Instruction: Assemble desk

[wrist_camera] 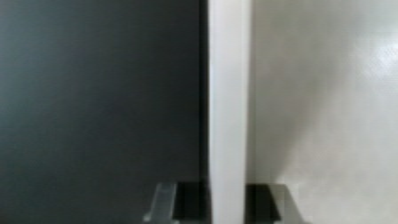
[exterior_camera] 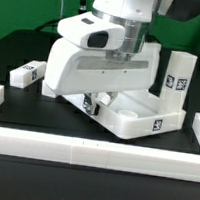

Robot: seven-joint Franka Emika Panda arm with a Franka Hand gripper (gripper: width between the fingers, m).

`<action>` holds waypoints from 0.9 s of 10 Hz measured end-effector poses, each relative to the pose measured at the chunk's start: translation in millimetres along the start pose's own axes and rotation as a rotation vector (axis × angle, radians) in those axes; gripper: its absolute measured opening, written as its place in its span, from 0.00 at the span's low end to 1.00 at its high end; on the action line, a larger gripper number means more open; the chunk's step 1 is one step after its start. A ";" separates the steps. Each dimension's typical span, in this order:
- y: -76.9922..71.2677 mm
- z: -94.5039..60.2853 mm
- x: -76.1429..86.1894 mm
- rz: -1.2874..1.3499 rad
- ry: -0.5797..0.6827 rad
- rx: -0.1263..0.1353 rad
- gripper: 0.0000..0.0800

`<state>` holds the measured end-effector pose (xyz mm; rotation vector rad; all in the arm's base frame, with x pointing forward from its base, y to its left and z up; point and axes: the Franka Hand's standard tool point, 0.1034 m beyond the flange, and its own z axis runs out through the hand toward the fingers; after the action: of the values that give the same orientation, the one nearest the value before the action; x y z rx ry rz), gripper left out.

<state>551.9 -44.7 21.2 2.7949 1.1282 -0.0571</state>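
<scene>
Black table [exterior_camera: 18, 53]. On it: white tabletop [exterior_camera: 136, 117] at centre; 2 flat leg blocks [exterior_camera: 26, 72] toward exterior view's left; 1 upright leg block [exterior_camera: 178, 75] toward its right; white rails [exterior_camera: 82, 151] border front and both sides.

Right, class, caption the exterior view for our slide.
Gripper low over the tabletop; upright leg near it, lying legs apart.

White border rails [exterior_camera: 92, 152] along front and sides of a black table [exterior_camera: 31, 112].
</scene>
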 end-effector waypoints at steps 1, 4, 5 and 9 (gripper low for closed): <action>0.7 0.2 -0.8 -0.023 -0.002 -0.002 0.08; 1.4 -2.7 18.7 -0.282 -0.012 -0.030 0.08; 0.8 -2.2 29.0 -0.377 -0.021 -0.041 0.08; 0.8 -0.4 40.9 -0.616 -0.039 -0.054 0.08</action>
<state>581.8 -17.0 18.2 2.2819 1.8938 -0.1347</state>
